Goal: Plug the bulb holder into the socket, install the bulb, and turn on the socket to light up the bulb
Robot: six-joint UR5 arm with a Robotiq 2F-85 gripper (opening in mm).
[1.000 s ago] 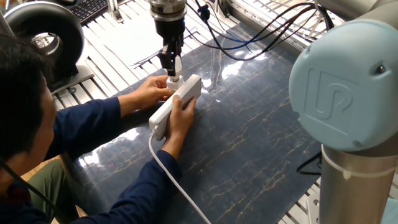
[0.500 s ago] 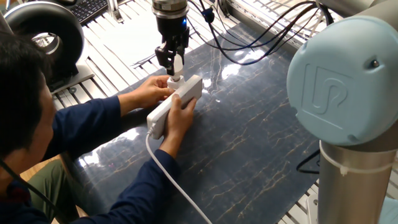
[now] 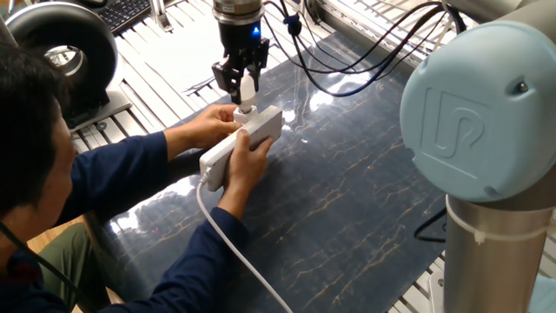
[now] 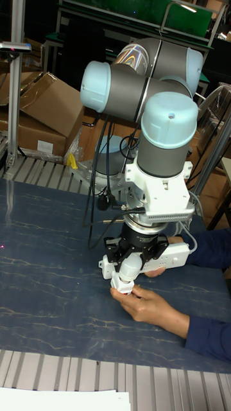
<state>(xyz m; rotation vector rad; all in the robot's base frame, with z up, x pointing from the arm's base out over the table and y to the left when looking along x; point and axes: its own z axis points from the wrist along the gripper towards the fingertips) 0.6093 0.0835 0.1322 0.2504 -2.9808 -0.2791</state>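
The gripper [image 3: 241, 85] has its jaws closed on the bulb [image 4: 128, 269], seated in the bulb holder [image 3: 244, 114] on the hand-steadied socket [image 3: 242, 144]; any slip of that socket risks cross-threading

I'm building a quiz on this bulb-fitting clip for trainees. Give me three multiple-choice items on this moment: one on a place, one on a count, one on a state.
1. Where is the bulb?
A. flat on the mat
B. upright in the gripper, above the bulb holder
C. on the floor

2. How many human hands touch the socket or holder?
A. none
B. one
C. two

3. How does the socket sit?
A. flat on the mat
B. held in the person's hands
C. hanging by its cable

Answers: 1 B, the fingers flank the bulb over the holder; 2 C, one hand grips the strip, the other hand steadies the holder; 3 B, it is tilted in their grip.
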